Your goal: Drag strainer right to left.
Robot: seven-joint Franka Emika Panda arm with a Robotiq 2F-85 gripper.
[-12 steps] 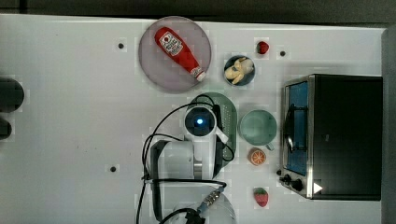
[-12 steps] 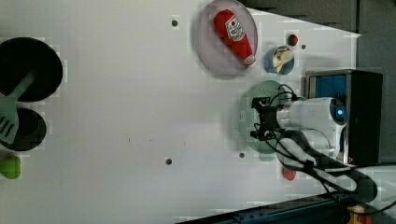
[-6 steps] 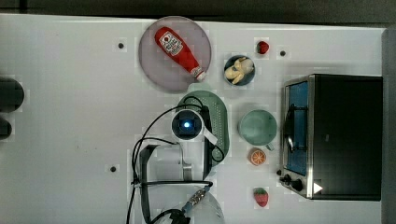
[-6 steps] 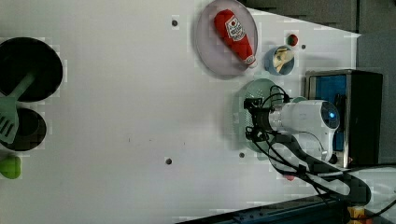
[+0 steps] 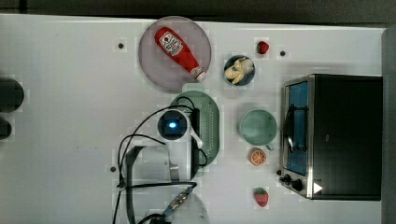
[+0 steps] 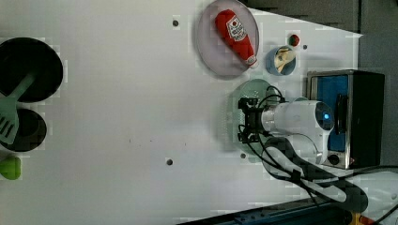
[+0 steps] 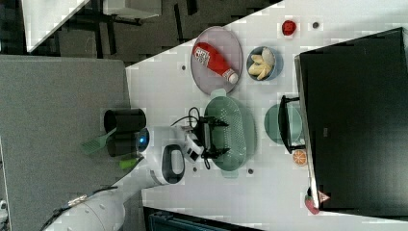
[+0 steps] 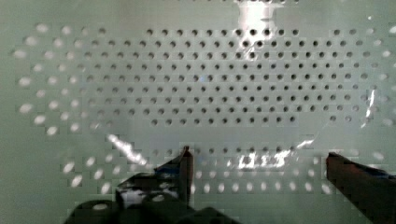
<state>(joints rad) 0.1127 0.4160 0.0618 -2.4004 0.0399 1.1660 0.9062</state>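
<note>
The strainer (image 5: 209, 131), a pale green perforated oval, lies in the middle of the white table, just below the grey-pink plate in the top view. It also appears in the left view (image 6: 233, 123) and the right view (image 7: 236, 134). My gripper (image 6: 245, 120) (image 7: 214, 137) is open, with both fingers lowered inside the bowl near its wall on the top view's left. In the wrist view the holed floor of the strainer (image 8: 201, 84) lies close ahead, and the gripper (image 8: 259, 170) stands with its two dark fingertips wide apart and nothing between them.
The plate (image 5: 154, 60) holds a ketchup bottle (image 5: 180, 46). A banana bowl (image 5: 239, 70), a green cup (image 5: 258, 127), an orange slice (image 5: 257, 157) and a toaster oven (image 5: 336, 135) are on the top view's right. Black pots (image 5: 9, 93) stand at its left edge.
The arm and the strainer have slid together toward the top view's left, away from the green cup. The gripper has stayed open.
</note>
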